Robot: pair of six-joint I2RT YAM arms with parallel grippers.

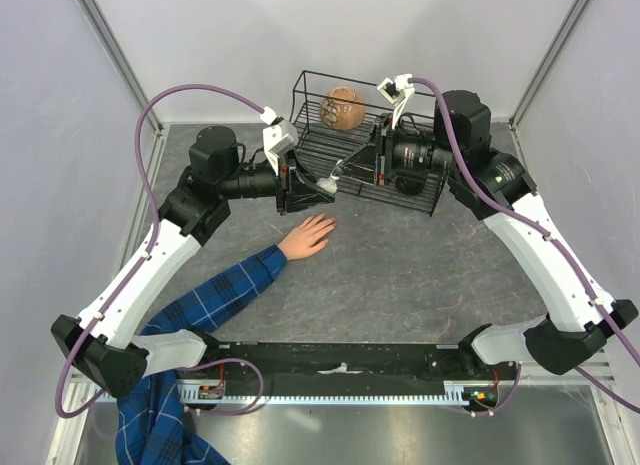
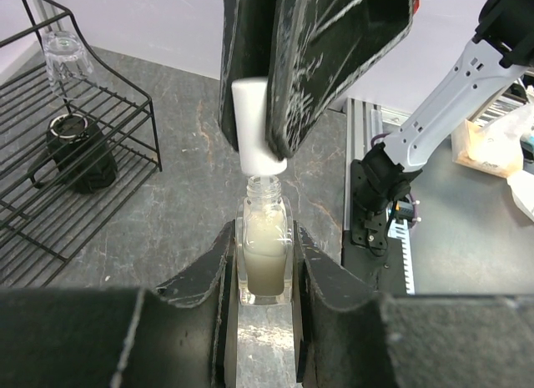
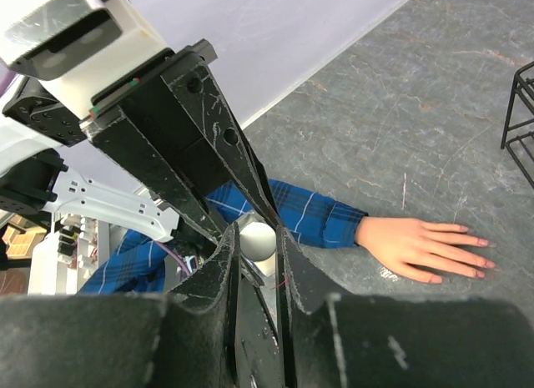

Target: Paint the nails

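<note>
The left jaws are closed on a small clear bottle [image 2: 265, 254] of pale polish, holding it by its flat sides at the lower middle of the left wrist view. The right jaws come in from the top of that view and pinch its white cap [image 2: 254, 121]. The cap sits just above the open neck and leans a little off the bottle's line. Whether a brush stem is inside the neck cannot be seen. This looks like the step of putting the brush and cap back on the bottle, and to do it well the cap should first be straightened to the bottle's line. It can then go down along that line, so the bristles clear the rim without scraping or tipping the bottle, while the left jaws hold firm and level. The nails [image 3: 480, 259] lie at the right edge of the right wrist view, tipping the fingers of a hand [image 1: 307, 235] resting flat on the grey surface [image 1: 420, 275]. In the top view the hand lies just below the bottle, its blue plaid sleeve [image 1: 215, 295] running to the lower left. No brand, label or writing can be read on the bottle or cap
</note>
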